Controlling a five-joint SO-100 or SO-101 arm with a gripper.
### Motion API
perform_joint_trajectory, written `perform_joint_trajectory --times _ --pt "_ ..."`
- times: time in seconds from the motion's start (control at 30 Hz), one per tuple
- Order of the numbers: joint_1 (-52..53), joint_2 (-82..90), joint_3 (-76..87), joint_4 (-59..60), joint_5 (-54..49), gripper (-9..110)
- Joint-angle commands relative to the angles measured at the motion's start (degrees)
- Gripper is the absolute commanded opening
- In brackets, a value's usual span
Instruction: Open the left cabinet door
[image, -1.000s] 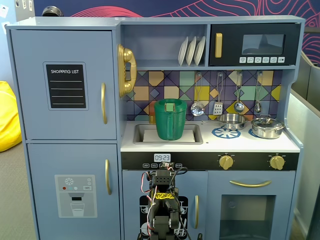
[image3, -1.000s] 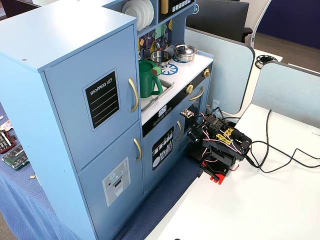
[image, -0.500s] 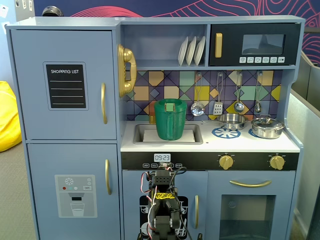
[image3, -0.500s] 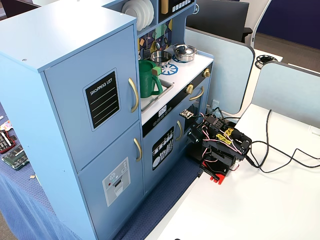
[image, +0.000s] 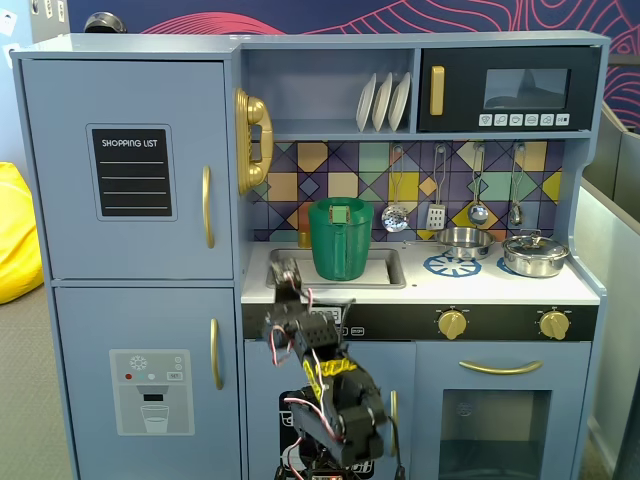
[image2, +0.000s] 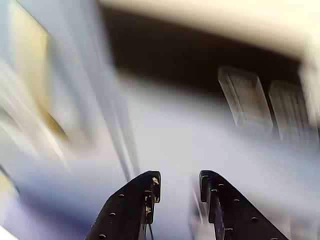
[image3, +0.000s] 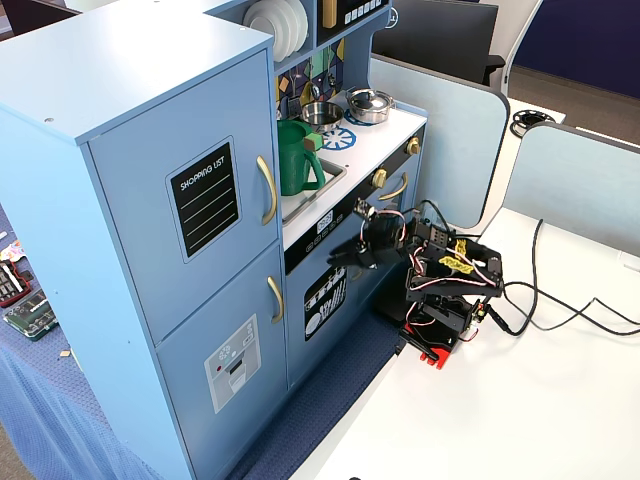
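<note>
Two blue-grey doors stack up on the left side of the toy kitchen (image: 590, 200) in a fixed view, and the upper one is the left cabinet door (image: 60, 170), shut flush against its frame. It carries a black "SHOPPING LIST" chalkboard panel (image: 131, 172) and a vertical curved gold handle (image: 207, 206) near its right edge. Below it sits the lower door (image: 90, 330) with a grey water-dispenser panel (image: 150, 391) and its own gold handle.

In that same view the arm (image: 340, 400) rises from the near bottom centre, and its gripper (image: 284, 274) reaches up and left, in front of the near left corner of the sink (image: 390, 268) where a green pitcher (image: 340, 238) stands. The gripper is well apart from the left cabinet door and its handle, lower and to the right of them.

In a fixed view from the side, the left cabinet door (image3: 150, 190) is again closed, and the gripper (image3: 345, 255) is a motion-blurred dark shape in front of the black control strip (image3: 318, 232), near the small door with white dish pictures (image3: 325, 297). The arm's base (image3: 440, 320) stands on the white table (image3: 520, 420) to the right.

The wrist view is heavily blurred; only the two black fingers (image2: 132, 200) are sharp, standing parted with a clear gap between them and nothing held. Behind them are smeared blue-grey and dark surfaces that cannot be identified with confidence.
</note>
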Motion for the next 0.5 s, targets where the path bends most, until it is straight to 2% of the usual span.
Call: perform_joint_trajectory --times 0.0,0.2,0.47 --pt "-4.75 -4.22 -14.15 -5.98 -2.11 0" --pt "-8.7 -11.43 -27.86 -9.14 -1.76 1" --pt "-9.93 -21.97 -41.04 -12.48 -1.67 11"
